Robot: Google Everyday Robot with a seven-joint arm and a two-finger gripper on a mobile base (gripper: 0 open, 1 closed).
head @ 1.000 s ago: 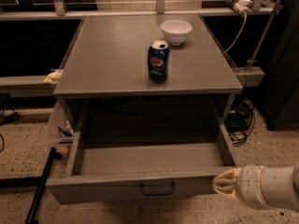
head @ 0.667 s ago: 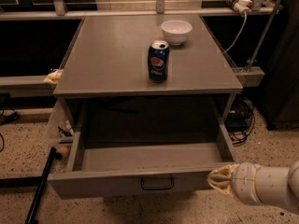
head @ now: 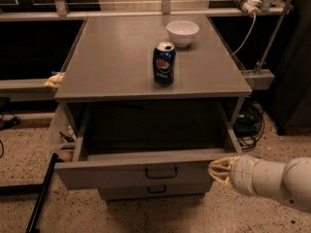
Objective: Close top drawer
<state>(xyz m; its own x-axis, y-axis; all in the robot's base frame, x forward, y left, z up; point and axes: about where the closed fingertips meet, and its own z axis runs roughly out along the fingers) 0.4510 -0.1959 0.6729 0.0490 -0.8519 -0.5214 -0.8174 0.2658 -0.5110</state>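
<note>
The top drawer [head: 121, 171] of the grey cabinet stands pulled out partway, and its inside looks empty. Its flat grey front carries a small black wire handle [head: 161, 172]. My gripper [head: 217, 169] is at the lower right, on a white arm [head: 272, 178], with its pale fingertips against the right end of the drawer front. A second drawer with its own handle [head: 156, 190] shows just below.
A blue Pepsi can [head: 164, 64] and a white bowl [head: 182, 33] stand on the cabinet top [head: 107, 57]. A black bar [head: 41, 193] leans at the lower left. Cables [head: 248, 123] lie on the speckled floor to the right. A rail [head: 146, 14] runs behind.
The drawer has slid inward, and less of its inside shows now. My gripper has moved left and forward with the drawer front.
</note>
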